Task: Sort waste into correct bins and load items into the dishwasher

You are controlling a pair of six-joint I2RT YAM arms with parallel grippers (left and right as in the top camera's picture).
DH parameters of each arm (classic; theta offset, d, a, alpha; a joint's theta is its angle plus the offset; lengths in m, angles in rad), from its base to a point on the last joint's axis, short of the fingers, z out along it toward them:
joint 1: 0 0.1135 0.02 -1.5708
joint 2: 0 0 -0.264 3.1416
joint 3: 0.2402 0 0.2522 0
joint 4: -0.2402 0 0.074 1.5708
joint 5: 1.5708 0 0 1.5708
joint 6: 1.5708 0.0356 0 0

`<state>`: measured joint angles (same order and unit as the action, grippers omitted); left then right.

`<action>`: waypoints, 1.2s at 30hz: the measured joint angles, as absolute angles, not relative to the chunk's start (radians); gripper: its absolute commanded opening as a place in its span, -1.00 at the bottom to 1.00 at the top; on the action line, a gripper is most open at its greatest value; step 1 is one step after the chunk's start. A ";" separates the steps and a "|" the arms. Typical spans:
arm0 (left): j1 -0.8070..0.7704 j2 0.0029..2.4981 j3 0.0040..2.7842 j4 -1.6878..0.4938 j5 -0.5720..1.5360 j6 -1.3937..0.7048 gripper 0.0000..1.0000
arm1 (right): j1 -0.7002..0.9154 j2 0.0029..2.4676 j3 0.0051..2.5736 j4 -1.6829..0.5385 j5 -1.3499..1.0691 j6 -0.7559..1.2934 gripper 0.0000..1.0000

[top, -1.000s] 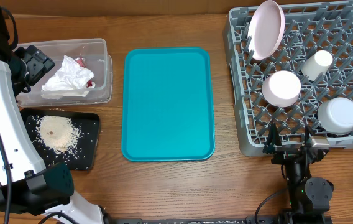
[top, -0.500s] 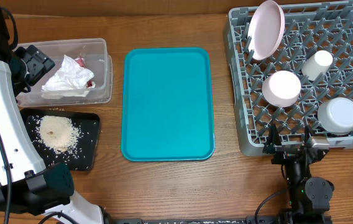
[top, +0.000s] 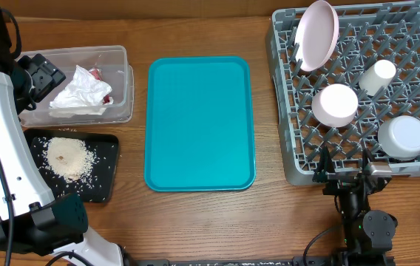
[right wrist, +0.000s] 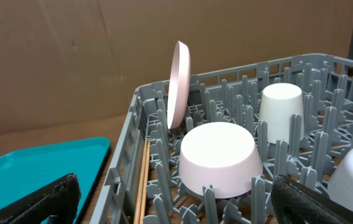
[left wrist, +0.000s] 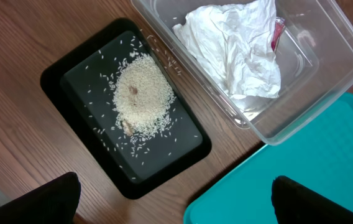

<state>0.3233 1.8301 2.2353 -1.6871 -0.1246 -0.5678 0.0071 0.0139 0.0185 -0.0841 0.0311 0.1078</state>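
The grey dish rack (top: 291, 148) at the right holds an upright pink plate (top: 317, 33), a white cup (top: 378, 76), an upturned pink bowl (top: 335, 104) and a white bowl (top: 403, 137). A clear bin (top: 121, 81) at the left holds crumpled white paper (top: 80, 92). A black tray (top: 99, 177) holds a pile of rice (top: 66, 157). My left gripper (top: 38, 80) hangs open and empty above the bin's left end. My right gripper (top: 347, 179) is open and empty at the rack's near edge. The right wrist view shows the pink bowl (right wrist: 220, 155) straight ahead.
An empty teal tray (top: 200, 122) lies in the middle of the wooden table. Wooden sticks (right wrist: 142, 180) lie inside the rack along its left wall. The left wrist view shows the paper (left wrist: 238, 50), rice (left wrist: 142, 93) and teal tray corner (left wrist: 313, 174).
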 measured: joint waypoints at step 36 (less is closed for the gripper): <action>0.240 1.284 1.459 -1.080 0.101 0.013 1.00 | 0.007 0.014 0.019 -0.083 0.033 0.107 1.00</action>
<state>0.2398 1.2839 1.4593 -1.0798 0.1005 0.0128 0.0074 0.0135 0.0185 -0.0834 0.0330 0.1070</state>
